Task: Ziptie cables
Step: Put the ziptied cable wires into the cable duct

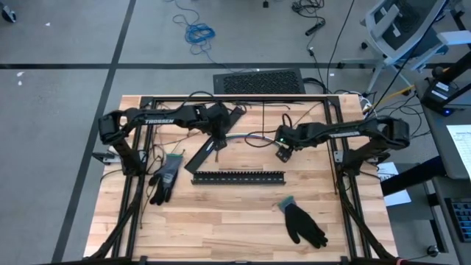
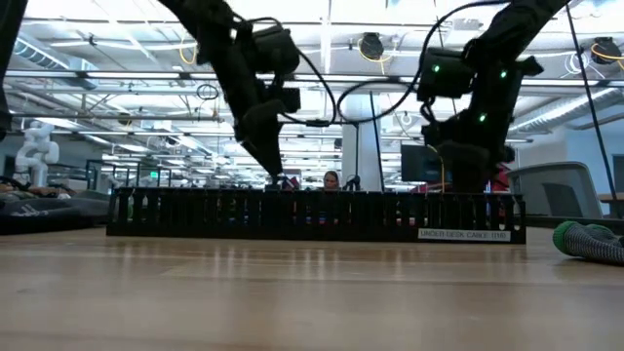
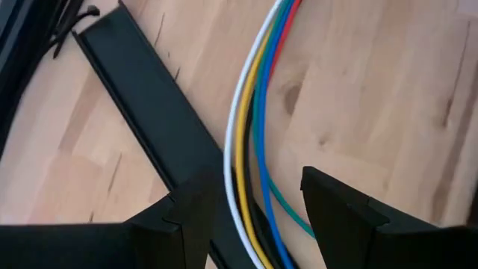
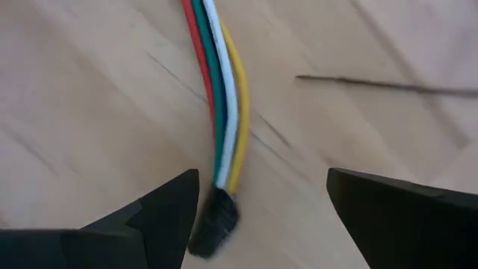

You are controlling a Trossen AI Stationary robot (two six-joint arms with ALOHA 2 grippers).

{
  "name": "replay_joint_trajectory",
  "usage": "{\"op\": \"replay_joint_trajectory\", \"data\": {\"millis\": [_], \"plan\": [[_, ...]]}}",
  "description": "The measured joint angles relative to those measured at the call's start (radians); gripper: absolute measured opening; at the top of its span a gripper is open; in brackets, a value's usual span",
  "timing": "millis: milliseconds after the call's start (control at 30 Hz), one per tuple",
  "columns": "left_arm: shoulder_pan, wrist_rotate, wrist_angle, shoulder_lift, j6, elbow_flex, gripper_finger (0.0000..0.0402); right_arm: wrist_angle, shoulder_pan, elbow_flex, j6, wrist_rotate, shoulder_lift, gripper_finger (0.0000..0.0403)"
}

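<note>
The cables (image 1: 250, 138), a bundle of white, yellow, blue, green, red and black wires, lie on the wooden table between my two arms. My left gripper (image 3: 250, 187) hangs open over one end of them (image 3: 250, 112), a finger on either side, next to a flat black strip (image 3: 142, 112). My right gripper (image 4: 261, 183) is open above the other end, where the wires (image 4: 224, 97) meet a small black connector (image 4: 213, 220). In the high view the left gripper (image 1: 218, 145) and the right gripper (image 1: 284, 152) stand at the two ends of the bundle.
A long black slotted strip (image 1: 238, 177) lies nearer the front edge. Two dark gloves lie on the table, one at the left (image 1: 165, 177) and one at the front right (image 1: 303, 223). A thin black strand (image 4: 373, 84) lies beside the cables' connector end.
</note>
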Motion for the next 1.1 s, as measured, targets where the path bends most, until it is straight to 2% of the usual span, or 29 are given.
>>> {"op": "replay_joint_trajectory", "data": {"millis": [233,333,567,733,833,1100], "plan": [[0.052,0.105,0.117,0.0,0.052,-0.016,0.0195,0.028,0.016,0.001,0.209,-0.005,0.102,0.0288],[0.06,0.153,0.168,0.0,0.05,-0.016,0.0195,0.029,0.015,0.004,0.231,-0.004,0.12,0.0288],[0.06,0.174,0.206,0.0,0.049,-0.016,0.0195,0.029,-0.009,0.003,0.264,-0.033,0.131,0.0284],[0.058,0.176,0.207,0.0,0.038,-0.016,0.0195,0.064,-0.008,0.004,0.24,-0.033,0.167,0.024],[0.059,0.175,0.208,0.0,-0.037,-0.016,0.0195,0.105,-0.004,0.005,0.208,-0.026,0.19,0.0212],[0.048,0.175,0.216,0.0,-0.083,-0.016,0.0195,0.131,0.003,0.005,0.145,-0.01,0.202,0.0171]]}}
